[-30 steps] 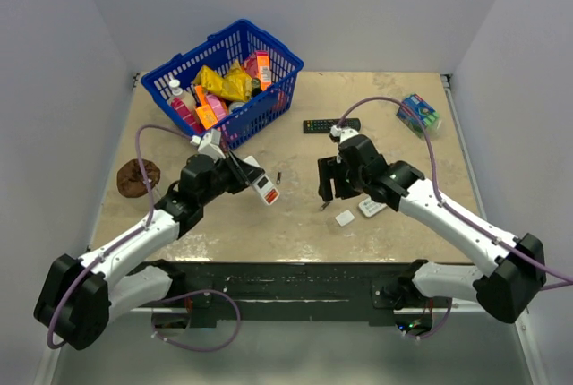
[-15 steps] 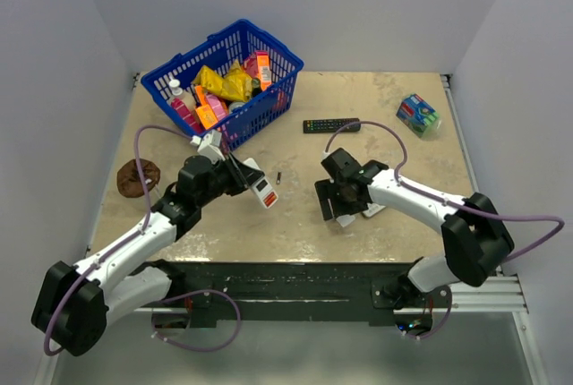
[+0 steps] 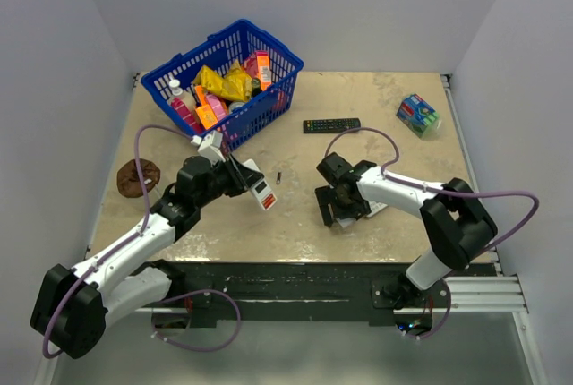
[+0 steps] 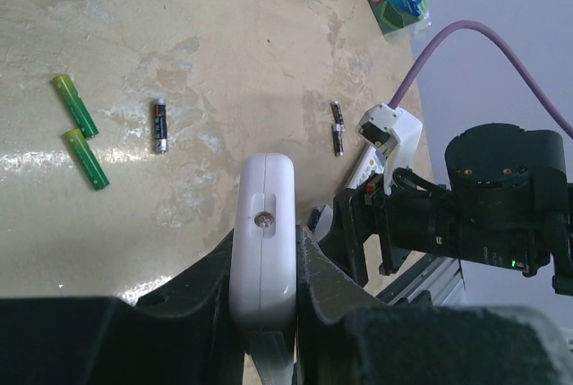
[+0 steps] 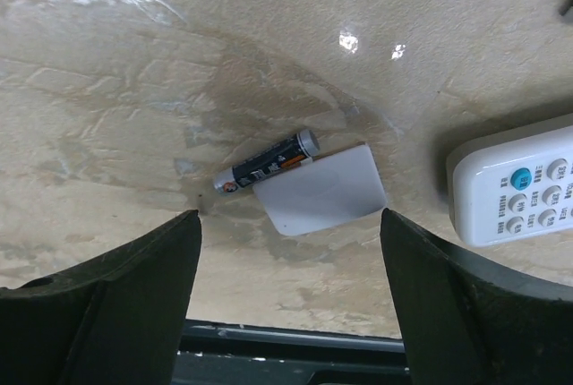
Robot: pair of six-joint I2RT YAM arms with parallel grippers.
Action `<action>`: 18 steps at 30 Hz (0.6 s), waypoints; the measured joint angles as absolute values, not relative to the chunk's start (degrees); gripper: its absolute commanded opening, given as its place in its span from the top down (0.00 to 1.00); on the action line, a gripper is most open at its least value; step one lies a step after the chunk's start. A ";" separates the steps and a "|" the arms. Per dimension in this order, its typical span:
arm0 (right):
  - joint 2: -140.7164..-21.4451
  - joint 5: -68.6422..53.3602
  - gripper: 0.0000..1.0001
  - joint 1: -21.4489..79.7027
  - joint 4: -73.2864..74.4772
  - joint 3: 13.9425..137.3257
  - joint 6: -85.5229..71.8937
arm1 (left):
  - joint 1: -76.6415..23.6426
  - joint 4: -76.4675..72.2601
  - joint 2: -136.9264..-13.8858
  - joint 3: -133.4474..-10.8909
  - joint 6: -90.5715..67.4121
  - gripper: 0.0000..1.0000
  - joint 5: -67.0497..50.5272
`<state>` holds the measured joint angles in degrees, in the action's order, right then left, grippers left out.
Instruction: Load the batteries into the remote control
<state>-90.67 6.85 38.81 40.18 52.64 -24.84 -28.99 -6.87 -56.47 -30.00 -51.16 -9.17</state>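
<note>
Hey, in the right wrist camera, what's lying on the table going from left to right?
Dark battery → flat white plate → white remote with grey buttons.

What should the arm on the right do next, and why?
Probably lower the right gripper and close on the black battery, which lies on the table between its open jaws beside a white cover; the left gripper already holds the remote control.
</note>
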 measured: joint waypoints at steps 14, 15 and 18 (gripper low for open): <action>-93.47 7.38 0.20 38.44 41.06 53.71 -21.61 | -28.93 -5.04 -56.42 -30.00 -49.65 1.00 -10.17; -93.69 7.05 0.20 38.37 41.12 53.91 -21.32 | -28.91 -4.97 -56.42 -30.00 -49.63 1.00 -10.24; -93.86 5.93 0.23 38.20 40.99 54.00 -20.80 | -28.88 -4.99 -56.42 -30.00 -48.99 1.00 -10.31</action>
